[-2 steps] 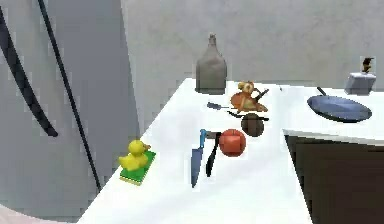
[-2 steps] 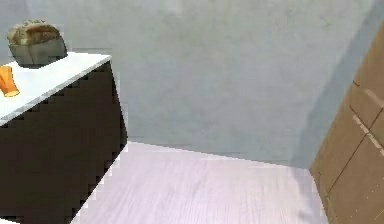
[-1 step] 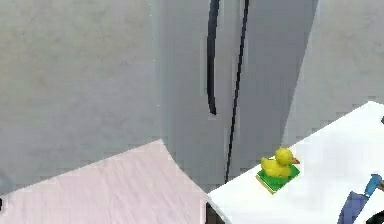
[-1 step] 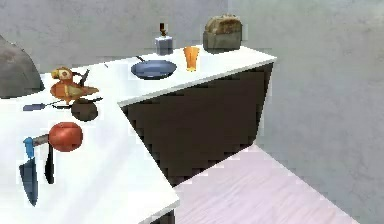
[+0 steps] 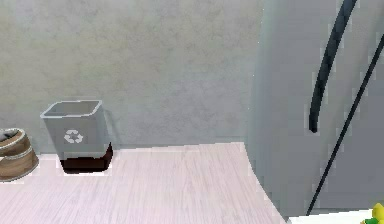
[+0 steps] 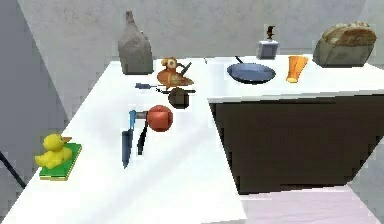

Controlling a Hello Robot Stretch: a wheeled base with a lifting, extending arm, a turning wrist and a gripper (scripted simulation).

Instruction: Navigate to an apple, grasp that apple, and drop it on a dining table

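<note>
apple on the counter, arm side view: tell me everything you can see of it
The apple is round, red and smooth-skinned, and looks whole; no stem can be made out. It rests on the white countertop, near the middle of the arm side view. A dark-handled utensil lies close at its left; whether they touch cannot be told. A dark brown object sits just behind it.

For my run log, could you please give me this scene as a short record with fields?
target: red apple, lying on the white counter
next to apple: knife, on its left in the arm side view
far along counter: grey bottle, dark pan, orange cup, bread loaf
counter's near end: yellow duck toy
ahead: grey bin against the wall, fridge
</note>
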